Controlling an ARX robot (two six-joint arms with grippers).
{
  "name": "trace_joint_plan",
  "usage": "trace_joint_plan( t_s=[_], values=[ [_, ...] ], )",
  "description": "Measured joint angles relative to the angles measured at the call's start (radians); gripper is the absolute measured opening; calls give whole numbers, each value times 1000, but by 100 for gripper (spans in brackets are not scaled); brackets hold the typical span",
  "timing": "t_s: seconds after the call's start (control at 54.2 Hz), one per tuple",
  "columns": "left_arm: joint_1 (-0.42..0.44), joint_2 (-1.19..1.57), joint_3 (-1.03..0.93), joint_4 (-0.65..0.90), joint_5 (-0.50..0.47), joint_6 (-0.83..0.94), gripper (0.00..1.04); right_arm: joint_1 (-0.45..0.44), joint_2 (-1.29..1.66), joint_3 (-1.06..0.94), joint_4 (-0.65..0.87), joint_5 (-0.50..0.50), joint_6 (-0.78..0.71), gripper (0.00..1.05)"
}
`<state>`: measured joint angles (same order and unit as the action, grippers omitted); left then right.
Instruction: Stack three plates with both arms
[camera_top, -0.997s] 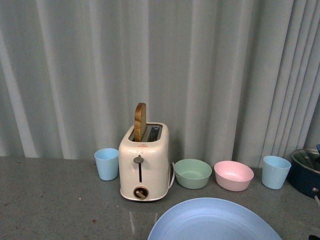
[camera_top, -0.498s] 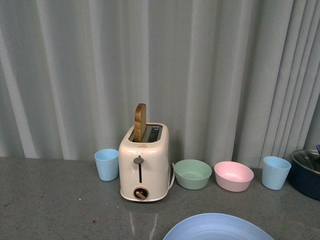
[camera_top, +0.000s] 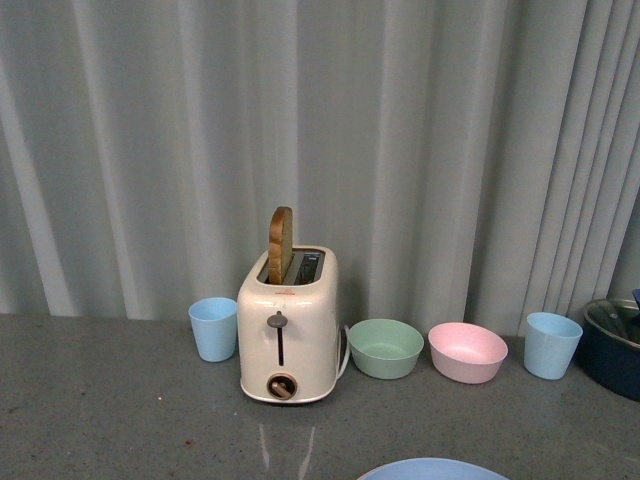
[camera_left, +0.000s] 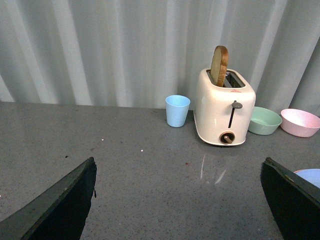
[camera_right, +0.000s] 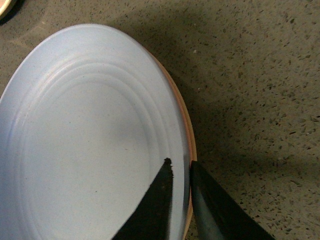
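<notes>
A: Right tool (camera_right: 181, 175) is pinched on the rim of the blue plate (camera_right: 85, 145), one finger on top, one under the edge. I hold it there so the plate stays level as it goes down.

B: Where's the plate now?

A: Sitting over the orange plate (camera_right: 187, 127); only a thin crescent of orange shows past the blue rim. I can't tell whether it's fully seated. A sliver of the cream toaster (camera_right: 5, 6) peeks in at the corner, apart from the pair.

B: And the left tool (camera_left: 175, 200)?

A: Spread wide, holding nothing, hanging above the bare surface (camera_left: 140, 170). It faces the toaster (camera_left: 224, 112), kept out of the way.

B: Front view?

A: Just the blue rim at the bottom edge, well short of the bowls. I see no other plate left to stack.
</notes>
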<state>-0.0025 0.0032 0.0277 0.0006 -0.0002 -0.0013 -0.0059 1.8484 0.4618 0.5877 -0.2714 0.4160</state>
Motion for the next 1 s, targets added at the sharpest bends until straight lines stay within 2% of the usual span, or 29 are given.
trace_joint_plan(
  t_s=[0.277, 0.425, 0.48, 0.683, 0.831, 0.905, 0.942, 0.96, 0.997],
  values=[
    [0, 0, 0, 0, 0, 0, 98, -2, -196, -29, -85, 0, 6, 66],
    [0, 0, 0, 0, 0, 0, 98, -13, -407, -50, -193, 28, -4, 93],
    [0, 0, 0, 0, 0, 0, 98, -21, -483, -53, -232, 51, -16, 99],
    [0, 0, 0, 0, 0, 0, 98, -46, -864, -47, -426, 165, -98, 97],
    [0, 0, 0, 0, 0, 0, 98, -8, -1134, -16, -561, 240, -159, 96],
    [0, 0, 0, 0, 0, 0, 98, 3, -1247, -50, -469, 260, -258, 85],
    [0, 0, 0, 0, 0, 0, 98, 3, -1319, -63, -482, 264, -314, 77],
    [0, 0, 0, 0, 0, 0, 98, 3, -1328, -65, -486, 265, -323, 76],
    [0, 0, 0, 0, 0, 0, 98, 3, -1408, -91, -522, 267, -357, 66]
  ],
)
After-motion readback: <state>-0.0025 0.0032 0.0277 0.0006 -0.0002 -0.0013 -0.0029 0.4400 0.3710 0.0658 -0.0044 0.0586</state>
